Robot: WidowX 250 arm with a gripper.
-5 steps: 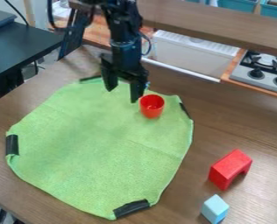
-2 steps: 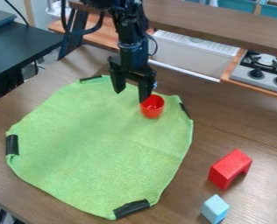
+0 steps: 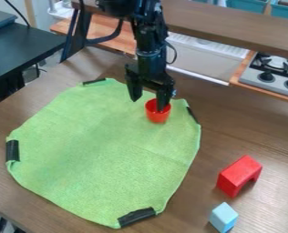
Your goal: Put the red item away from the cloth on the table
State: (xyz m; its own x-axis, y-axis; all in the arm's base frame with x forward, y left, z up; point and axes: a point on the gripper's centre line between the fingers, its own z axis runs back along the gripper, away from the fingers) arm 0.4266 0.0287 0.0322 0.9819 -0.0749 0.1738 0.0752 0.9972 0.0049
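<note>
Red cup (image 3: 157, 118) is standing upright, long axis vertical, mouth up, while the gripper (image 3: 147, 105), jaws wide apart, is shifting view-rightward, one finger now at the mouth.

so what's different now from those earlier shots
The open gripper has moved toward the picture's right, and one of its fingers now reaches the mouth of the red cup. Nothing has been grasped. The cup, green cloth, red block and blue block stayed put.

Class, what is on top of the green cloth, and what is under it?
On the cloth: a red cup and black edge strips. The table surrounds it; anything beneath is hidden.
</note>
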